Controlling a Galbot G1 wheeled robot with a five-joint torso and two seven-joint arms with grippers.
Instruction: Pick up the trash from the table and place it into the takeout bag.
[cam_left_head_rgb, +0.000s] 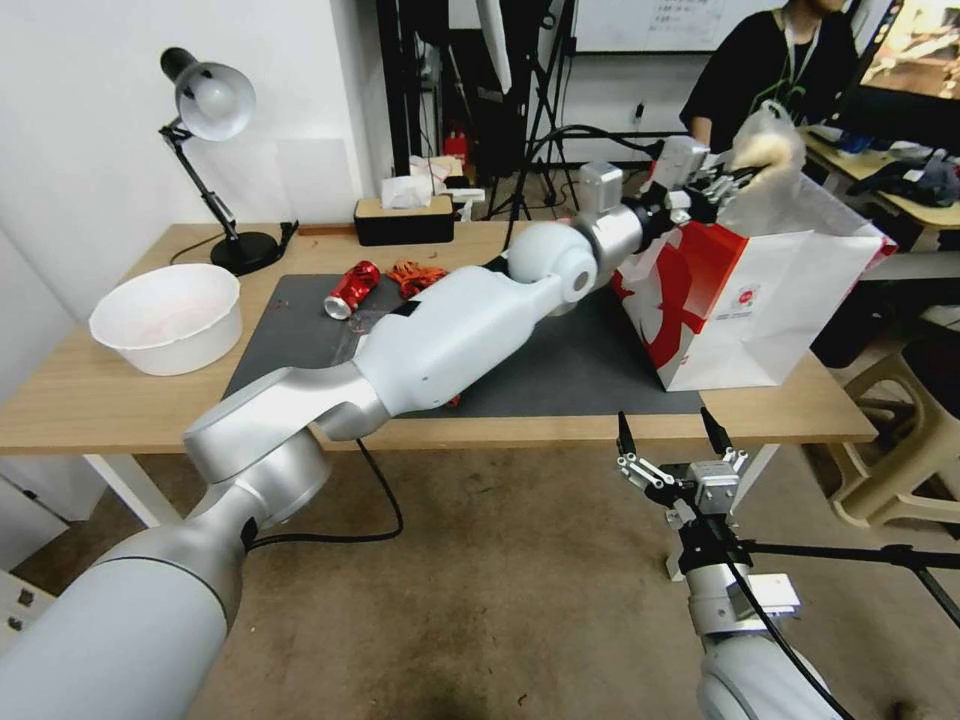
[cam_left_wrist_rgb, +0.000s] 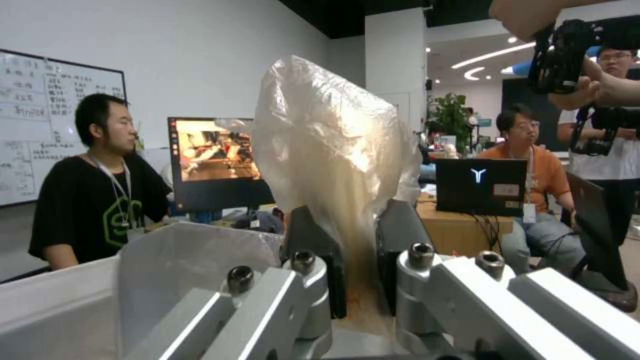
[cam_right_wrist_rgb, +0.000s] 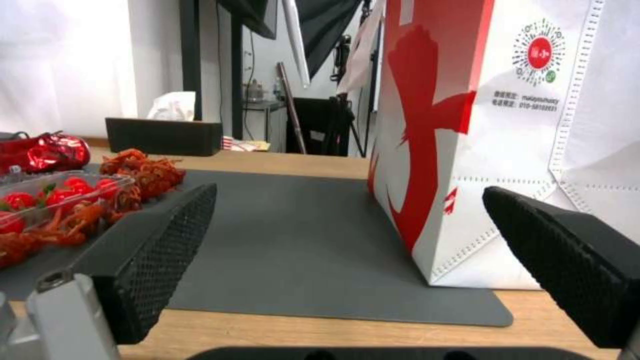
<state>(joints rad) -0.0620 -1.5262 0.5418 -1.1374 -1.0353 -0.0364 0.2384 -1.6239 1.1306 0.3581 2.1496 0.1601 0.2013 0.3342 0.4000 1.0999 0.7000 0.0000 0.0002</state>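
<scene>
My left gripper is stretched across the table and holds a beige lump in clear wrap above the open top of the white-and-red takeout bag. In the left wrist view the two dark fingers pinch the wrap at its lower end. A dented red can and orange-red leftovers lie on the dark mat. My right gripper hangs open above the table's front edge, facing the bag.
A white bowl sits at the table's left end, a black desk lamp and a tissue box at the back. A clear tray of red leftovers lies on the mat. A beige stool stands at the right.
</scene>
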